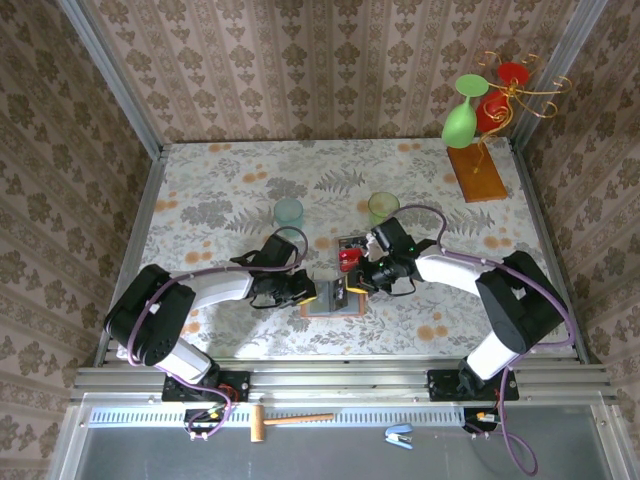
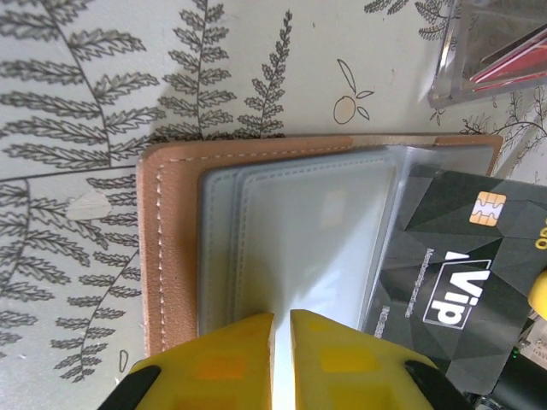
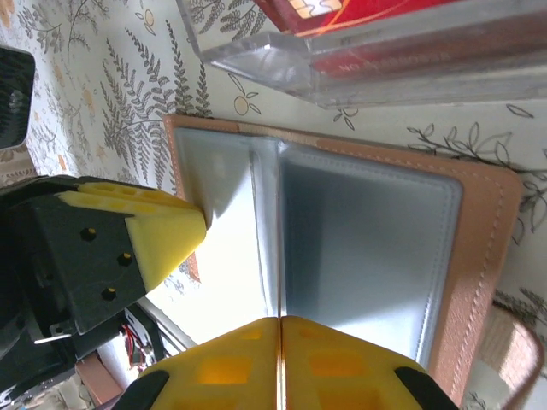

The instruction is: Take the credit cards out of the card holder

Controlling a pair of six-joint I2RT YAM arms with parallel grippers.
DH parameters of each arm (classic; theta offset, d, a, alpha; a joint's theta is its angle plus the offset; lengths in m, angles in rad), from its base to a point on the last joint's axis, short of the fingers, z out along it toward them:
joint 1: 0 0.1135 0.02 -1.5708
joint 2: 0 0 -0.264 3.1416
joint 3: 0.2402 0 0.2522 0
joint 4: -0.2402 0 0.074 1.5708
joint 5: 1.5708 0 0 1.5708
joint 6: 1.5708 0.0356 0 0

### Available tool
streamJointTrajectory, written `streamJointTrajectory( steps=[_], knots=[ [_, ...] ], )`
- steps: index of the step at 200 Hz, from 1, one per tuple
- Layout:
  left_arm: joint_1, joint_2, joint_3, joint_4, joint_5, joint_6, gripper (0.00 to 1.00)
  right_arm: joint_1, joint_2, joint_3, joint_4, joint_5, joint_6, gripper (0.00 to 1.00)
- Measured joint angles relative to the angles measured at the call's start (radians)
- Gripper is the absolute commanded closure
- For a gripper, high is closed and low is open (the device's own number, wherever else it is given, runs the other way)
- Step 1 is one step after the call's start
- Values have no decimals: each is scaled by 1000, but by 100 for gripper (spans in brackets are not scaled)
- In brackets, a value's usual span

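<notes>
— Where does the card holder (image 2: 291,231) lie?
— It is open flat near the middle of the table's (image 1: 220,180) near edge, with the grey-blue pockets facing up.
— Are there any cards at it?
— A dark card (image 2: 453,256) with a gold chip is over its right half. The right gripper (image 3: 280,329) has its fingers closing on that card, edge-on.
— And the left gripper (image 2: 282,318)?
— Its fingers are nearly together, with only a slit between them, and the tips are on the holder's left edge. I cannot tell whether they pinch anything.
— The red cards (image 1: 349,258)?
— They are in a clear tray (image 3: 256,51) just beyond the holder. Toward the far edge stand a teal cup (image 1: 288,212) and a green cup (image 1: 382,208). A glass stand (image 1: 478,172) sits in the far right corner.
</notes>
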Motion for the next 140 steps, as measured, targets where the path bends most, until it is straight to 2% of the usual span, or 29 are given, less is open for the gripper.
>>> streamJointTrajectory(
  steps=[49, 82, 140],
  knots=[
    [-10, 0, 0, 0, 0, -14, 86, -11, -40, 71, -127, 42, -100, 98],
    [-13, -2, 0, 1, 0, -22, 80, -14, -53, 167, -224, 90, -225, 100],
    [-13, -44, 5, -36, -23, -22, 75, -19, -53, 378, -430, 203, -600, 100]
  ],
)
